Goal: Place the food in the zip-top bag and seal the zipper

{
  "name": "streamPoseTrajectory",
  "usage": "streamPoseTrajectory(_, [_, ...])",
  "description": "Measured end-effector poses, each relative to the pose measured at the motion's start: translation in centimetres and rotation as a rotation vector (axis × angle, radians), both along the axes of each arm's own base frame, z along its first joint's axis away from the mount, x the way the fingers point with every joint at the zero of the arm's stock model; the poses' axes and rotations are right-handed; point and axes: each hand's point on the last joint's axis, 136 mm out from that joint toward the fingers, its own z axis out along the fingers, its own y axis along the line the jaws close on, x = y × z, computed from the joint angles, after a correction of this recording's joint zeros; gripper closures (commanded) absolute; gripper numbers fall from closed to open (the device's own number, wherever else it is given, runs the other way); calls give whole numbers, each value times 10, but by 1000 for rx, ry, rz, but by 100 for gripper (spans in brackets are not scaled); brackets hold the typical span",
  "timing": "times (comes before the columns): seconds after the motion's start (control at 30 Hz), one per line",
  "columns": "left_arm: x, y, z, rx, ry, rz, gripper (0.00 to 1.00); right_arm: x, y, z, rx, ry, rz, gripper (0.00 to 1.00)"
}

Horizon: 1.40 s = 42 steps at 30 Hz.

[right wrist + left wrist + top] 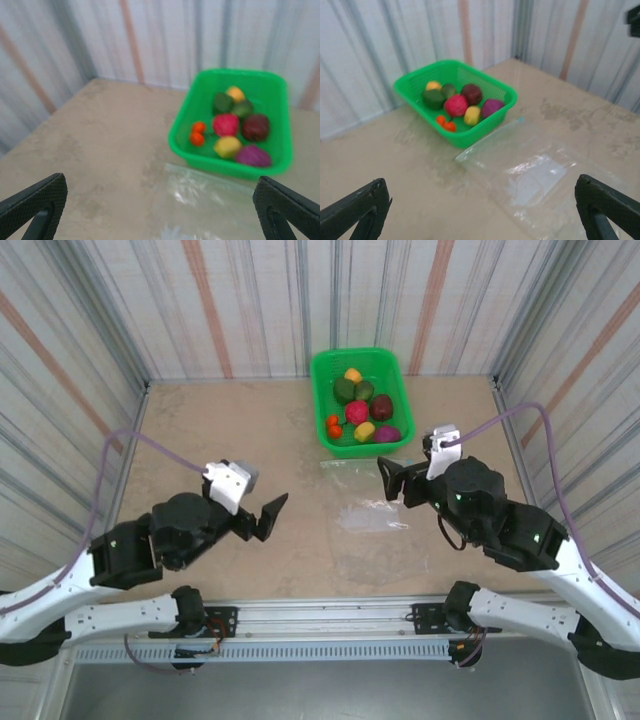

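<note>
Barely starting: food (362, 410) is sitting in the basket (316, 390), bag (366, 502) is lying empty, left gripper (264, 517) and right gripper (392, 481) are both hanging open.

One green basket (355, 353), one zip-top bag (365, 505), nine pieces of food (357, 412)

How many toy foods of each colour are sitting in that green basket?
Green food: 2
Yellow food: 2
Orange-red food: 2
Magenta food: 1
Dark red food: 1
Purple food: 1
Total: 9, all in the green basket
</note>
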Motion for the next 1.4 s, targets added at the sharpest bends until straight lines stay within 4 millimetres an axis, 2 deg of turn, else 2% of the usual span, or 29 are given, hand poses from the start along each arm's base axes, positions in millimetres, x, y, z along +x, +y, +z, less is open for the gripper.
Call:
streamPoseTrajectory(0.1, [15,29,-23,39,87,148,1,0,-23,-34,12,73,-59,1])
streamPoseTrajectory(0.17, [26,48,-45,29,157,235,1,0,-39,-61,2,142,-110,1])
streamPoseTrajectory(0.23, [35,62,-65,0,238,300,1,3,-39,-83,-10,202,-133,0])
streamPoseTrajectory(0.37, [51,74,-97,-75,405,381,1,8,-23,-154,-120,406,-125,3])
streamPoseTrajectory(0.5, [60,68,-126,-87,525,370,1,17,2,-218,-287,602,-120,8])
streamPoseTrajectory(0.57, [61,65,-135,-69,556,364,1,15,17,-249,-381,675,-99,8])
streamPoseTrajectory(0.63, [61,65,-137,-57,557,357,1,13,29,-271,-457,726,-84,8])
streamPoseTrajectory(0.73, [61,67,-137,-51,534,350,1,20,52,-287,-512,756,-76,7])
streamPoseTrajectory(0.87, [54,71,-140,-56,512,341,1,41,74,-294,-514,752,-95,5])
streamPoseTrajectory(1.07, [51,79,-124,-87,443,357,2,57,107,-305,-480,758,-63,5])
streamPoseTrajectory(1.2, [48,85,-113,-111,397,371,2,72,134,-305,-429,759,-34,7])
streamPoseTrajectory(1.3, [47,90,-109,-122,373,381,2,85,143,-306,-398,761,-37,10])
streamPoseTrajectory(1.4, [46,92,-109,-128,362,385,2,96,138,-316,-373,790,-53,17])
